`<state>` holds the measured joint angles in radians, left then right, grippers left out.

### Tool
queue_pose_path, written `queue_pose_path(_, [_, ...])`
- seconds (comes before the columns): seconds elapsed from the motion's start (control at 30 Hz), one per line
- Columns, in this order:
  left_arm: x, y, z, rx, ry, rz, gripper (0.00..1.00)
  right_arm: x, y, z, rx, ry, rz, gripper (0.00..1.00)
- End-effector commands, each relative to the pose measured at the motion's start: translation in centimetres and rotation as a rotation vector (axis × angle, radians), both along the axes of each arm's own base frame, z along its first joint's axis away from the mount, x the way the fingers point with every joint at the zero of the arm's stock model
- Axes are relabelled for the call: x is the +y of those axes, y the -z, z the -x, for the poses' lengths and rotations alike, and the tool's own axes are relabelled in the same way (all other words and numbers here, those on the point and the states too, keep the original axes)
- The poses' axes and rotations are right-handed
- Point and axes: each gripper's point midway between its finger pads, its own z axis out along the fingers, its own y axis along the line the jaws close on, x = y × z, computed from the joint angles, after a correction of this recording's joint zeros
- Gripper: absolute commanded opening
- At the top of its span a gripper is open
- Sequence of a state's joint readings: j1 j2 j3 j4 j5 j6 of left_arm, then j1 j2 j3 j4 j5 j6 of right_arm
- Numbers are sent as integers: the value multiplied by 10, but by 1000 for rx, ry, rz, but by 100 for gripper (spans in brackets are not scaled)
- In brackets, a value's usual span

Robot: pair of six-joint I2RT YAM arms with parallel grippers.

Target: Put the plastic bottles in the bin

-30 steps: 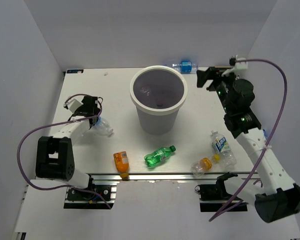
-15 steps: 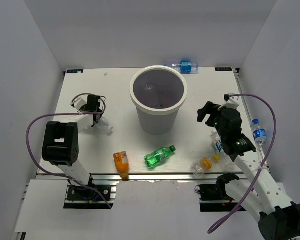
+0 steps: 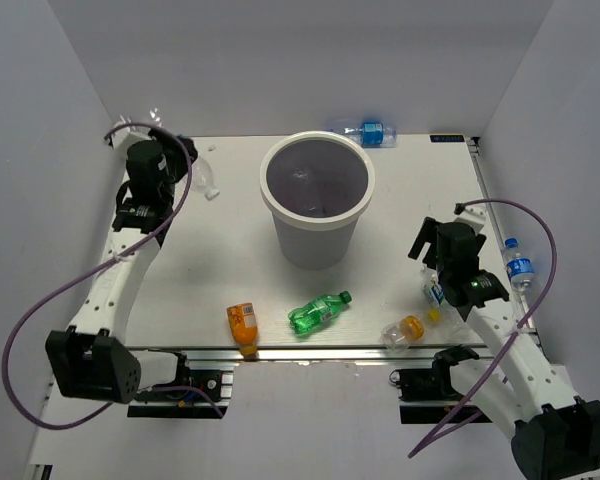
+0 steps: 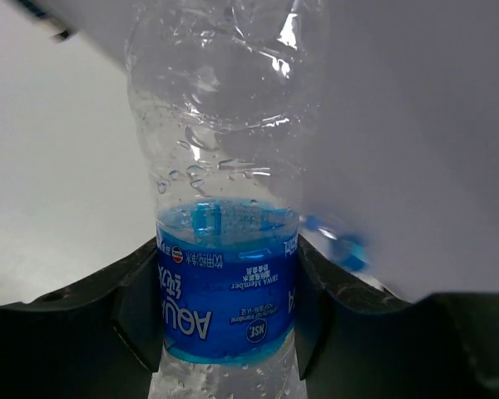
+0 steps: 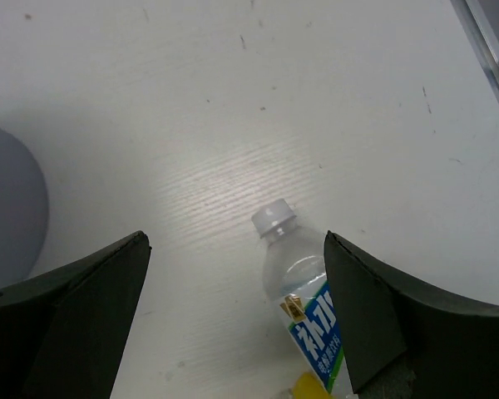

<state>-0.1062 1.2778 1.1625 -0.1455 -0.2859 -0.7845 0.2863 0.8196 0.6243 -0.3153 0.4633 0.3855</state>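
Observation:
My left gripper is shut on a clear bottle with a blue label, held in the air at the table's back left; its fingers press both sides of the label. The white bin stands at the centre. My right gripper hangs open over a clear white-capped bottle at the right, not touching it. A green bottle, an orange bottle and a clear orange-capped bottle lie near the front edge. A blue-labelled bottle lies behind the bin.
Another small clear bottle with a blue label lies beyond the table's right edge. White walls close in the left, back and right sides. The arm bases and a metal rail run along the front edge.
My left gripper closed on the blue-labelled bottle and lifted it from the table's left side up toward the back left. My right arm swung from the back right down over the white-capped bottle.

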Motion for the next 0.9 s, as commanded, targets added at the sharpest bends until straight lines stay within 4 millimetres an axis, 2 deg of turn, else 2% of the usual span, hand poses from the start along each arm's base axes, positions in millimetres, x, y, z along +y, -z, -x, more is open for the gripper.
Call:
queue_pose_path(0.0, [-89,-79,18,-217,390,-75,27,-15,17,6,83,42,35,89])
queue_pose_path(0.03, [-108,-89,23,-236,447,-109,28,-14,21,6,112,33,30,89])
queue_pose_path(0.07, [-125,-84,22,-216,492,-192,29,-14,24,6,132,20,37,89])
queue_pose_path(0.1, [-158,-105,34,-262,580,-216,30,-18,28,9,156,28,41,89])
queue_pose_path(0.13, [-173,-104,37,-256,636,-237,30,-21,32,9,176,39,44,89])
queue_pose_path(0.17, [-196,-95,40,-245,753,-255,31,-22,35,10,191,35,51,89])
queue_pose_path(0.23, [-218,-98,45,-257,848,-278,32,-20,40,9,223,4,34,89])
queue_pose_path(0.27, [-229,-85,44,-222,873,-295,33,-18,39,7,232,-51,56,89])
queue_pose_path(0.3, [-235,-81,45,-219,887,-311,34,-12,47,9,278,-97,44,89])
queue_pose_path(0.4, [-255,-64,46,-190,934,-382,46,-14,50,10,334,-115,67,89])
queue_pose_path(0.47, [-260,-63,43,-173,948,-400,53,-20,62,18,421,-103,97,89])
queue_pose_path(0.5, [-261,-60,40,-162,952,-415,62,-22,63,18,441,-96,108,89])
queue_pose_path(0.53, [-263,-53,34,-137,953,-420,65,-23,70,21,479,-98,116,89])
queue_pose_path(0.57, [-264,-54,33,-131,958,-433,68,-24,73,23,495,-97,119,89])
queue_pose_path(0.67, [-267,-55,30,-134,973,-452,95,-25,81,25,526,-100,122,89])
queue_pose_path(0.7, [-268,-58,30,-141,973,-455,98,-25,82,25,529,-100,121,89])
queue_pose_path(0.87, [-269,-73,28,-163,974,-462,98,-28,95,27,589,-103,120,89])
